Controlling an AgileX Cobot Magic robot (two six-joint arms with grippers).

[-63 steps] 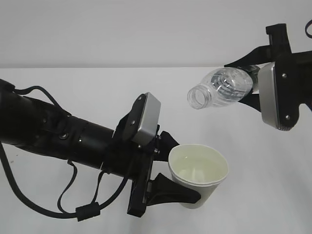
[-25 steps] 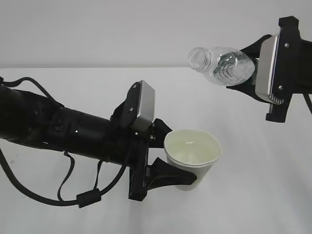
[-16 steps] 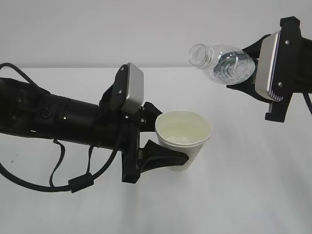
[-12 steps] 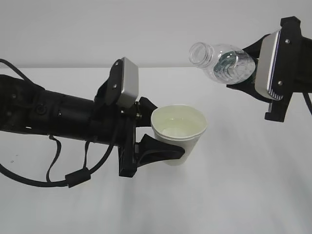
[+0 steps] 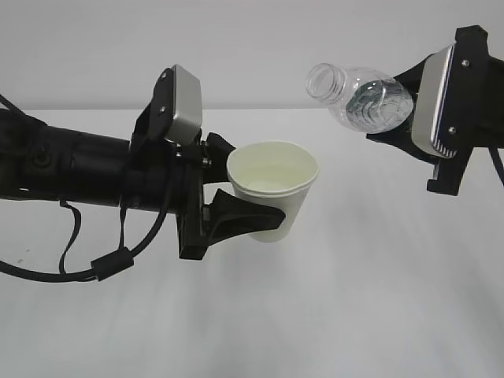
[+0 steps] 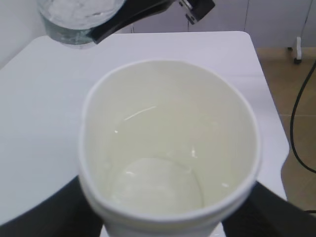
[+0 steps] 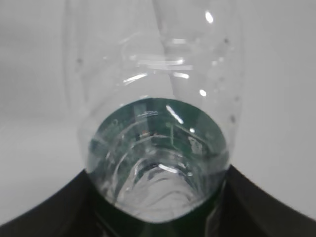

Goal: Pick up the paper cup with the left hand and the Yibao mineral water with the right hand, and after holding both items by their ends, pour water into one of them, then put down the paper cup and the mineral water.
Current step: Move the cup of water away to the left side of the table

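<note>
**Cup and bottle held aloft, apart**

Holding the cup (image 5: 272,189) clear of the table (image 5: 354,299), the left claw (image 5: 236,206) has its two black fingers clamped about the lower wall, one behind and one in front; the cup's base shows below the front finger. The cup stands nearly upright, mouth tipped a little toward the camera. Up and to the right, well apart from it, the bottle (image 5: 361,98) lies tilted with its open neck pointing left and slightly up. The right claw (image 5: 402,118) grips its lower end; its grey plate hides the bottle's base and most of the green label, and the arm runs off the right edge. The left arm is cut off at the left edge.

From the left wrist, the cup (image 6: 168,148) fills the picture. Its cream inside shows a little clear water over the bottom. Only dark slivers of the fingers (image 6: 44,217) show at the lower corners, pressed against the wall. The bottle (image 6: 79,17) is cut off at the top left.

From the right wrist, the bottle (image 7: 153,123) is seen end-on, blurred, the green label glimpsed through the plastic. Black finger edges (image 7: 44,212) flank it at the bottom; whether water remains inside is hard to tell.
</note>
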